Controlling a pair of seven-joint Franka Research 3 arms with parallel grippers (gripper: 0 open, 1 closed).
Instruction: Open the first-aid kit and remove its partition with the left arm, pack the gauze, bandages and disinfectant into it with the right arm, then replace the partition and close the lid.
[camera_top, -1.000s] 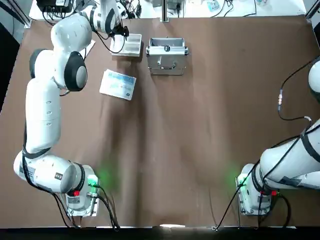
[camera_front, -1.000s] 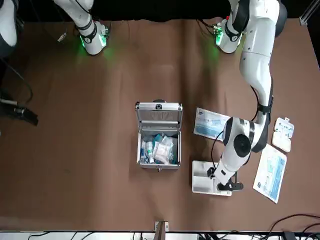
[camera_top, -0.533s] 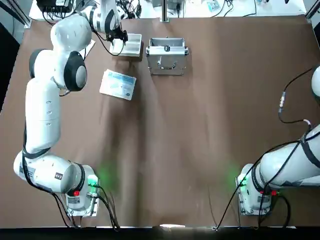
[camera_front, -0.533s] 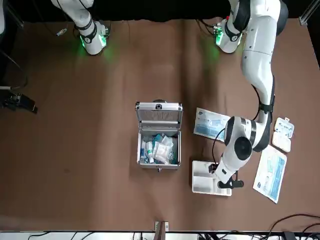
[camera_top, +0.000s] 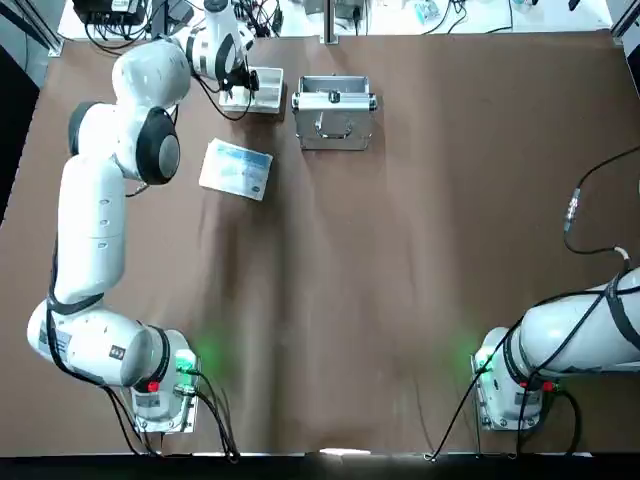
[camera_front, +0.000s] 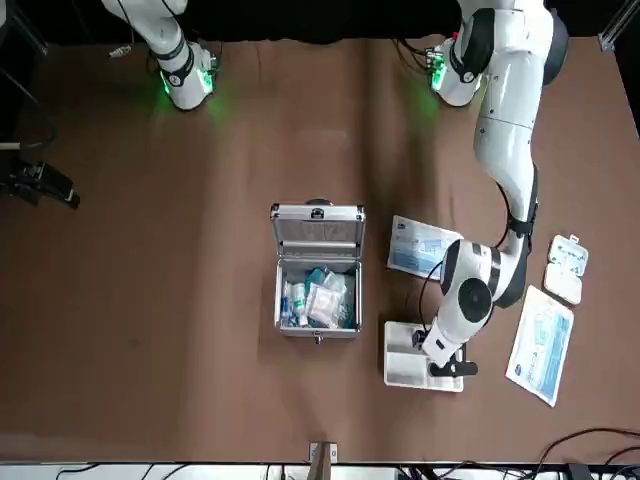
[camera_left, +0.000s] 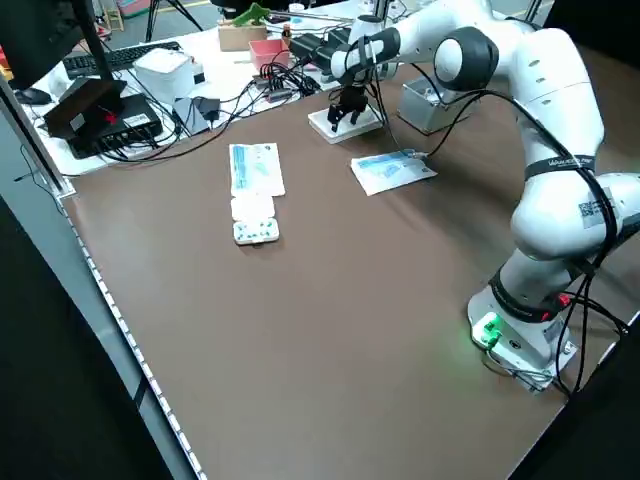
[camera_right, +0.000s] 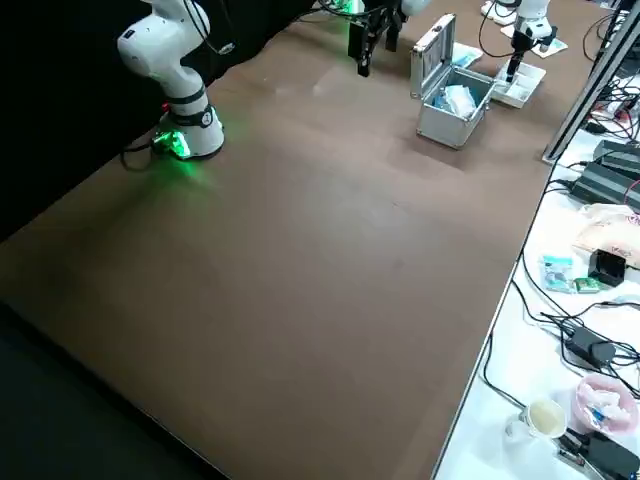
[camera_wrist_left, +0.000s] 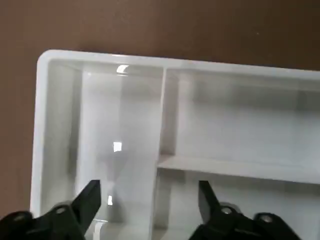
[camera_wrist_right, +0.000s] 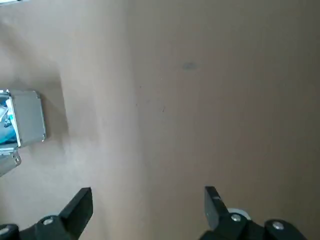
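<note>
The partition (camera_front: 412, 366) lies flat on the table just beside the open case (camera_front: 317, 296), on the left arm's side. The left gripper (camera_wrist_left: 148, 205) hangs over it, fingers spread wide and empty, apparently to pick it up for replacing. The case already holds its supplies under the upright lid (camera_front: 318, 228). A printed packet (camera_front: 421, 248) lies nearby. The right gripper (camera_wrist_right: 148, 206), open, is well away.

Even overhead light is falling softly on the brown table (camera_top: 400, 250), casting faint shadows. Small glare spots are glinting on the partition (camera_wrist_left: 120, 145) just ahead of the left gripper (camera_wrist_left: 150, 197), whose near fingers are looking blurred.
</note>
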